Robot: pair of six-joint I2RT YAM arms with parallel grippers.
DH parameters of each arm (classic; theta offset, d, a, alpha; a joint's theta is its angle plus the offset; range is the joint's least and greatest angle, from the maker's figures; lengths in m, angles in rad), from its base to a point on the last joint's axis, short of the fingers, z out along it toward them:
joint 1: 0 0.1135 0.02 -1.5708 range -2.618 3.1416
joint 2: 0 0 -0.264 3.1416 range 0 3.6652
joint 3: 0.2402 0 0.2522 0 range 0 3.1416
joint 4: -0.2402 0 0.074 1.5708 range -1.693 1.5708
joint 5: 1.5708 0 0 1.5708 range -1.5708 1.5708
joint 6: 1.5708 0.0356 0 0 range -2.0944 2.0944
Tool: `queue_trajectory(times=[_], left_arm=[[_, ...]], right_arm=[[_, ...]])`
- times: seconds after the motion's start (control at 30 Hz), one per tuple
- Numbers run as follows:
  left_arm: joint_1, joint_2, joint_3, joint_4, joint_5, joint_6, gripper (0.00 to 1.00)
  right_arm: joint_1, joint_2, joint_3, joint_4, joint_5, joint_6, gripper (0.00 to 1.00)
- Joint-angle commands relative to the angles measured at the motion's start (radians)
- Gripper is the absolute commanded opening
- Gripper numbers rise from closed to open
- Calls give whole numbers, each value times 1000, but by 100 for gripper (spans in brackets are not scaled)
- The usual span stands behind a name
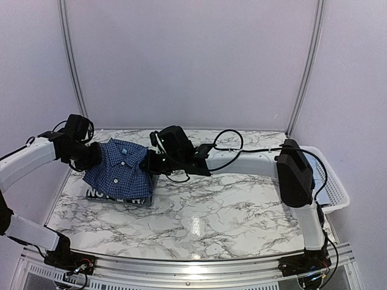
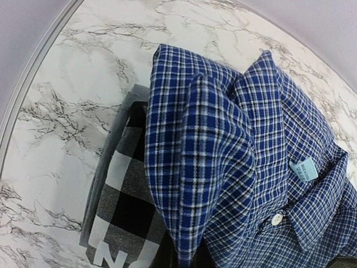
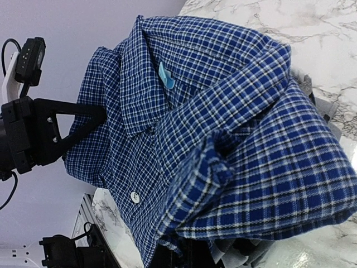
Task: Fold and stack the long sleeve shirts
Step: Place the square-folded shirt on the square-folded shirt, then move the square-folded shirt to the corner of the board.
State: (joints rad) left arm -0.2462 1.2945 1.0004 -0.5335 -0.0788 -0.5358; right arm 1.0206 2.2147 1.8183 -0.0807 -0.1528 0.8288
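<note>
— Dark blue shirt [image 1: 121, 166]: where is it?
— Folded, at the left rear of the marble surface [image 1: 211, 205], over the black-and-white plaid shirt [image 2: 128, 201], whose edge shows beneath it.
— And your grippers?
— My left gripper [image 1: 92, 158] is clenched on the shirt's left edge beside the collar. My right gripper [image 1: 149, 164] is closed at the opposite side; it seems to pinch the folded cloth, though fabric hides those fingertips.
— Anything else?
— A white basket [image 1: 332, 181] sits at the right edge.
</note>
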Motion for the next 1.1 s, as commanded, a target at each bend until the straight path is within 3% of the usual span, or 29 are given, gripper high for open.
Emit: queue_trajectory(times=[0.0, 0.33, 0.37, 0.47, 0.53, 0.57, 0.63, 0.67, 0.7, 0.87, 1.07], left_arm=[[54, -31, -15, -20, 30, 29, 0], [111, 38, -59, -18, 10, 37, 0], [113, 51, -62, -14, 2, 39, 2], [120, 70, -76, -1, -35, 33, 14], [128, 69, -78, 3, -69, 33, 35], [134, 67, -78, 5, -80, 33, 41], [149, 64, -72, 8, -85, 33, 55], [154, 60, -67, 9, -93, 32, 68], [156, 57, -60, 8, -100, 33, 75], [163, 39, -29, 6, -126, 33, 77], [147, -14, 17, 0, -73, 58, 81]], right_arm=[[22, 10, 59, 67, -28, 48, 0], [19, 43, 3, 109, -66, 63, 0], [17, 37, -14, 118, -66, 65, 4], [7, 19, -52, 110, -65, 51, 27], [-8, 4, -70, 90, -62, 37, 38], [-14, -11, -96, 93, -60, 31, 44], [-35, -48, -159, 96, -51, 21, 51], [-44, -65, -185, 93, -46, 15, 52], [-52, -78, -200, 88, -41, 7, 52], [-68, -114, -222, 18, 6, -52, 46], [-96, -188, -281, 2, 59, -94, 45]])
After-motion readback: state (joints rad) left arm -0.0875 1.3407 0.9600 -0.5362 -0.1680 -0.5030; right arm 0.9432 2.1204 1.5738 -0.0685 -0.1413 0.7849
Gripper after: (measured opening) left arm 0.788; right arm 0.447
